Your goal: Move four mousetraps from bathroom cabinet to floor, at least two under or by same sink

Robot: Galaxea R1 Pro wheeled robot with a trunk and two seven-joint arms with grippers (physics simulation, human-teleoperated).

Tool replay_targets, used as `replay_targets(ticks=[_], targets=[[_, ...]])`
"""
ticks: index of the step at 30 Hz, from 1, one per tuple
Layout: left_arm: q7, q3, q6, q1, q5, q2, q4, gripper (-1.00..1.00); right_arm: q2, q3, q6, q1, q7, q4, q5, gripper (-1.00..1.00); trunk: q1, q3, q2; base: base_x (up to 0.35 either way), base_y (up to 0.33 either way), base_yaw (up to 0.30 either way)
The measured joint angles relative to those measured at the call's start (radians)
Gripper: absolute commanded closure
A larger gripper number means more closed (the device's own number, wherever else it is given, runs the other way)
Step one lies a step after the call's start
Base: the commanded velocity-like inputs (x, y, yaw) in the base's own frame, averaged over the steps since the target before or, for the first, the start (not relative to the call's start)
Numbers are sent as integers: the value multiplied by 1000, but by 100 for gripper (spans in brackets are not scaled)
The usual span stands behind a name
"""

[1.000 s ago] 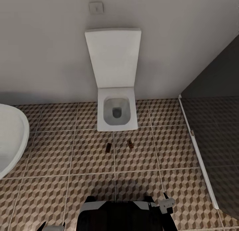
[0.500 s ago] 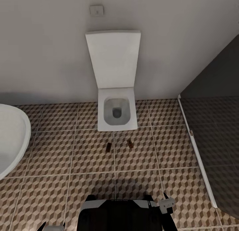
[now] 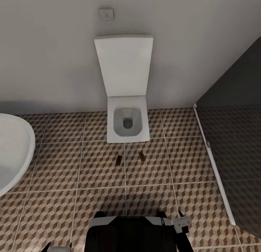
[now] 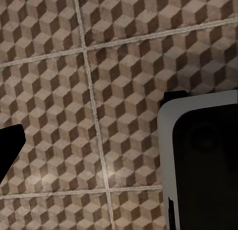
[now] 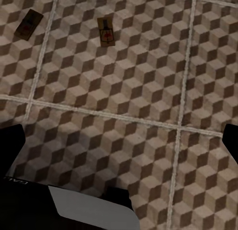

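Two mousetraps lie flat on the bathroom floor [image 3: 58, 165] just in front of the toilet: one [image 3: 118, 159] left of a grout line, the other [image 3: 141, 156] right of it. In the right wrist view the same two traps [image 5: 29, 24] [image 5: 105, 31] lie well beyond my right gripper [image 5: 119, 141], which is open and empty, its dark fingertips [image 5: 10, 141] at the frame's edges. My left gripper [image 3: 57, 248] hangs low beside my base, open, one fingertip [image 4: 10, 145] over bare tiles. The cabinet and the bathroom sink are out of view.
A white toilet [image 3: 127, 118] with its lid up stands against the wall ahead. The oval white bathtub [image 3: 11, 154] curves in at the left. A darker grey floor section [image 3: 235, 154] behind a pale strip lies to the right. My black base [image 3: 132, 234] is below.
The whole view has shifted a little: the toilet sits slightly farther off and the bathtub reaches further in, so the camera moved. The traps and both grippers stay as they were.
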Motion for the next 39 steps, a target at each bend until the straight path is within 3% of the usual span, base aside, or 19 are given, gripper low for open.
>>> replay_targets(ticks=[23,35,39], targets=[[0,0,0,0,0,-8,6,-100,1,0,0,0,0,0,0,-100,-88,72,161,0,0,0],[0,0,1,0,0,-9,8,-100,-2,-1,-3,0,0,0,0,-100,-88,72,162,0,0,0],[1,1,2,0,4,-21,18,-100,-6,-2,-5,0,-2,1,0,-100,-88,72,162,0,0,0]])
